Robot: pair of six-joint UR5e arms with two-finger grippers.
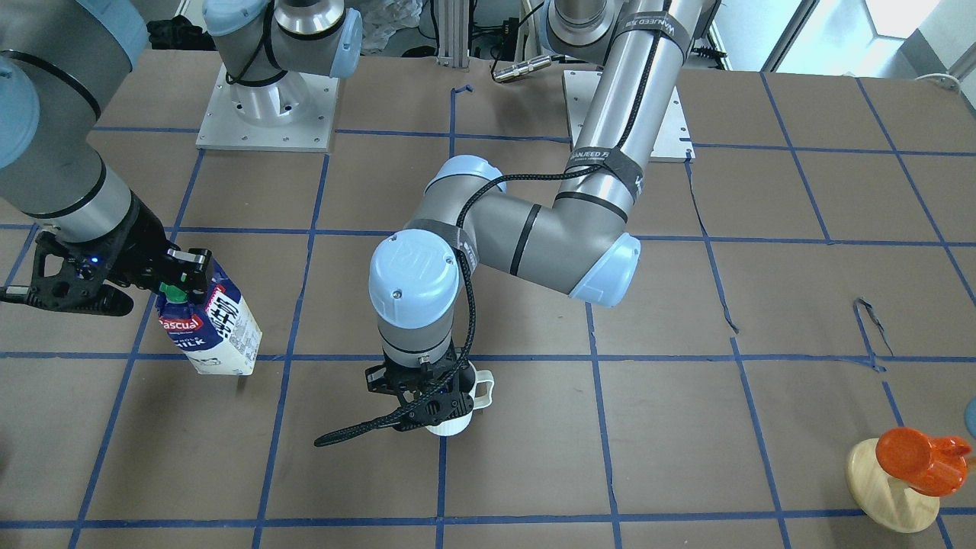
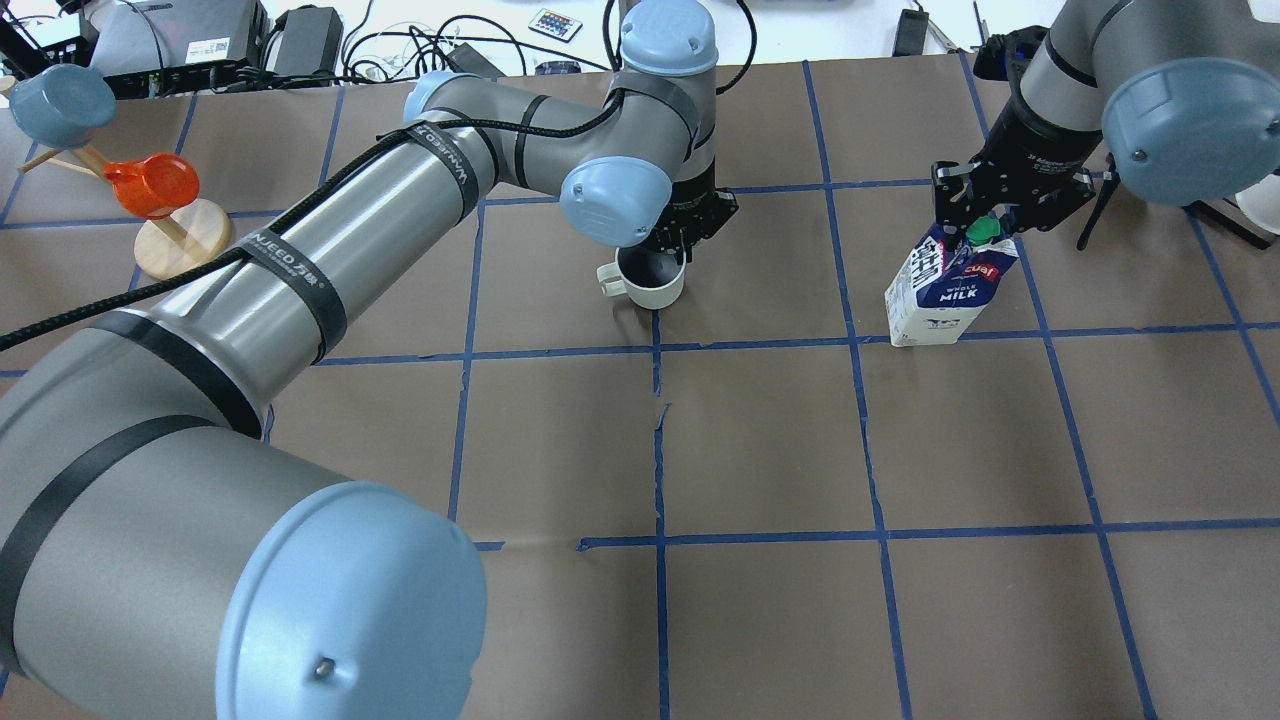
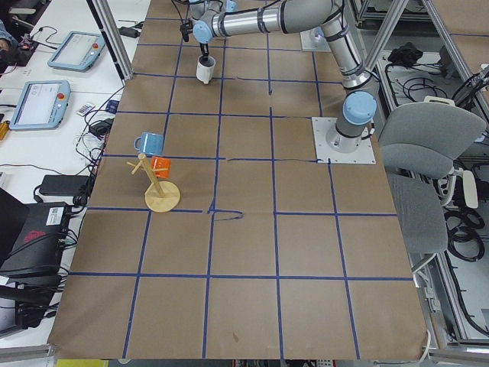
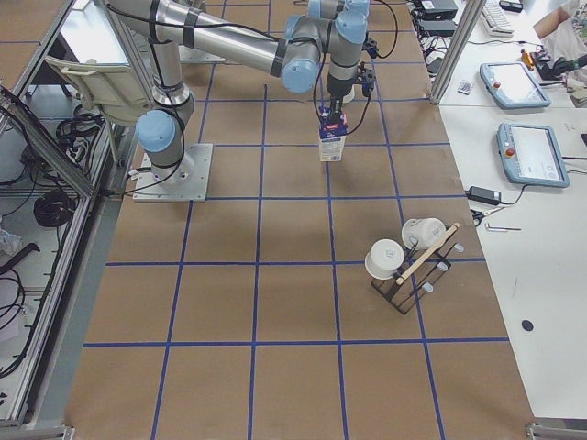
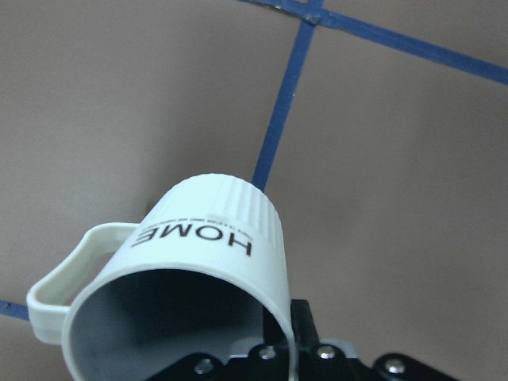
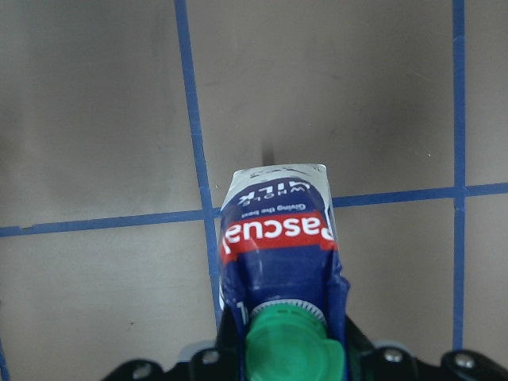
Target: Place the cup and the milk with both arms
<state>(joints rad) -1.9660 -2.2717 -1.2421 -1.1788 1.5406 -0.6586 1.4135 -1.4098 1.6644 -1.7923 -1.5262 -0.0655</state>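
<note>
A: Left claw [image 2: 672, 252] clamps the cup [image 2: 652, 285] by its rim, mid-table [image 2: 760, 450]. Right claw [image 2: 985, 222] pinches the milk [image 2: 940, 300] top, far right.
B: The milk leans; let go like that, it may topple.

A table covered in brown paper [image 2: 760, 450] is marked into squares by blue tape lines [image 2: 659, 440]. At its far left stands a wooden mug stand [image 2: 180, 245] on a round disc base, with an orange cup [image 2: 152, 185] hanging on one peg and a blue cup [image 2: 60, 103] on a higher one. Toward the far right end sits a black rack [image 4: 410, 275] carrying two white cups [image 4: 385, 258]. Beyond the far edge lie tangled cables [image 2: 400, 45] and a small remote [image 2: 555, 23]. Tablet-like control pendants [image 3: 37, 103] rest on a side bench, and a grey office chair [image 3: 416, 153] stands at the near side.
</note>
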